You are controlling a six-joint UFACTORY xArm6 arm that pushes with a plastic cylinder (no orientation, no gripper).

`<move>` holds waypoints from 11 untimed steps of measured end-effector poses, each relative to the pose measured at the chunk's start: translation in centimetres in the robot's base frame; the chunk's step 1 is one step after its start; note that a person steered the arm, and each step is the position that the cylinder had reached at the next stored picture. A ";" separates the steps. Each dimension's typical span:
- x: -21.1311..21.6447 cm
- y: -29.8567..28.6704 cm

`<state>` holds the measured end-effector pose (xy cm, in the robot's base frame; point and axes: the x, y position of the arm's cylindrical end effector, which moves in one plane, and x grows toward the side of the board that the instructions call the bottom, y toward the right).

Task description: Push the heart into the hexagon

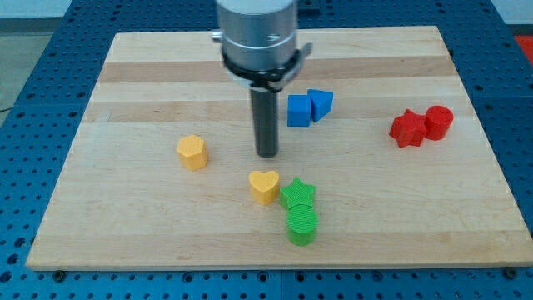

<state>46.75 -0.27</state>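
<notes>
A yellow heart block [264, 186] lies on the wooden board, below the middle. A yellow hexagon block [191, 152] lies to the view's left of it, a little higher, with a gap between them. My tip [266, 155] stands on the board just above the heart, slightly apart from its top edge, and well to the right of the hexagon.
A green star [297, 194] touches the heart's right side, with a green round block [302, 224] just below it. A blue cube [298, 110] and a blue triangular block [320, 102] sit at upper middle. A red star [407, 128] and a red cylinder [438, 122] sit at right.
</notes>
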 end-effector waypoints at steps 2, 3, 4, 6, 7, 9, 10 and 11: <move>4.1 0.8; 6.7 -0.9; 8.5 -5.3; 9.2 -5.6; 9.9 -3.4; 15.1 -4.1; 14.5 -9.0; 10.6 -11.6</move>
<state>57.31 -11.87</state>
